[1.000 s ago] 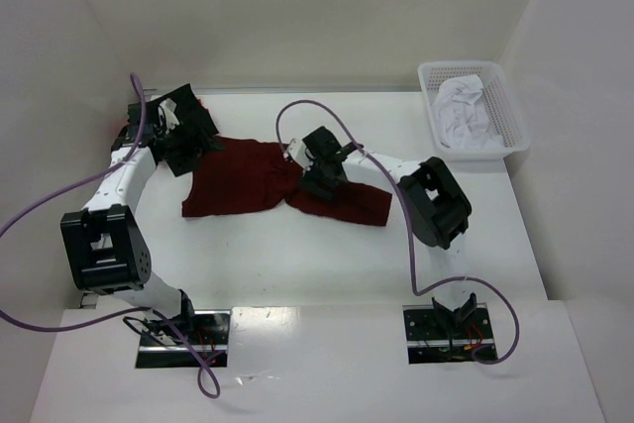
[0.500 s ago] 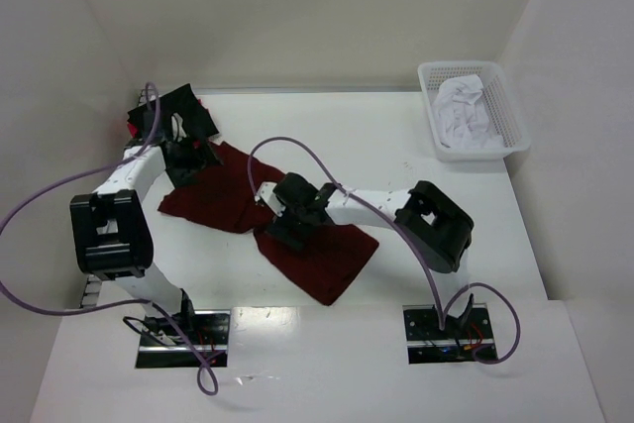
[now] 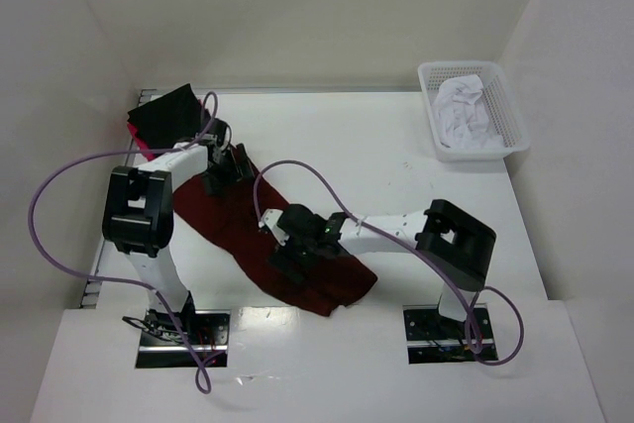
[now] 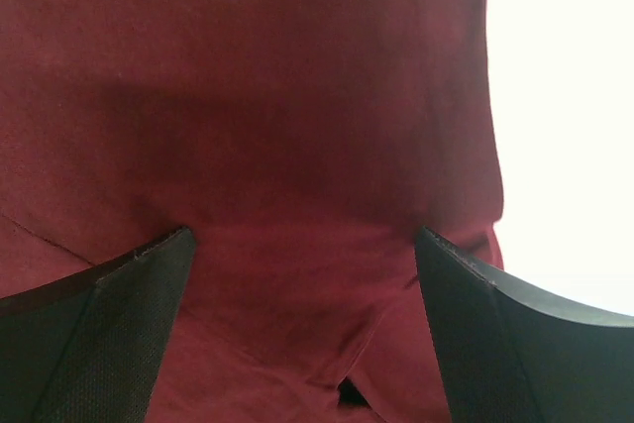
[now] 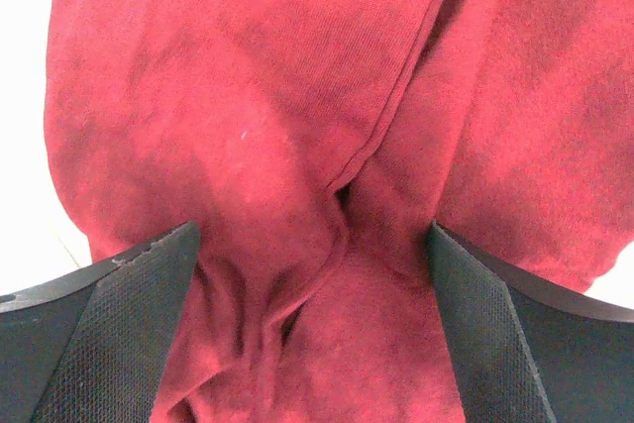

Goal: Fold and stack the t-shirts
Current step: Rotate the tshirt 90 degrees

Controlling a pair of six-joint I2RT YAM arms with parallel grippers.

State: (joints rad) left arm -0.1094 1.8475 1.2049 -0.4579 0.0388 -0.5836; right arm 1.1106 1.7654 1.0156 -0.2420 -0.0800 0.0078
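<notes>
Cloth, soft and light: the maroon shirt [image 3: 220,228] lies crumpled in a slanting band on the table [image 3: 396,146], running from far left to near centre. It will likely sag and bunch, so pinch a hem or seam rather than mid-panel. The left gripper [image 3: 226,167] hangs over its far end and the right gripper [image 3: 295,253] over its near end; both gape wide, gripping nothing. A black shirt [image 3: 163,111] and a pink shirt [image 3: 136,138] sit far left.

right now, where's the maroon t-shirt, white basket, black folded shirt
maroon t-shirt [image 3: 218,225], top view, bare middle
white basket [image 3: 513,111], top view, right rim
black folded shirt [image 3: 163,111], top view, centre
</notes>
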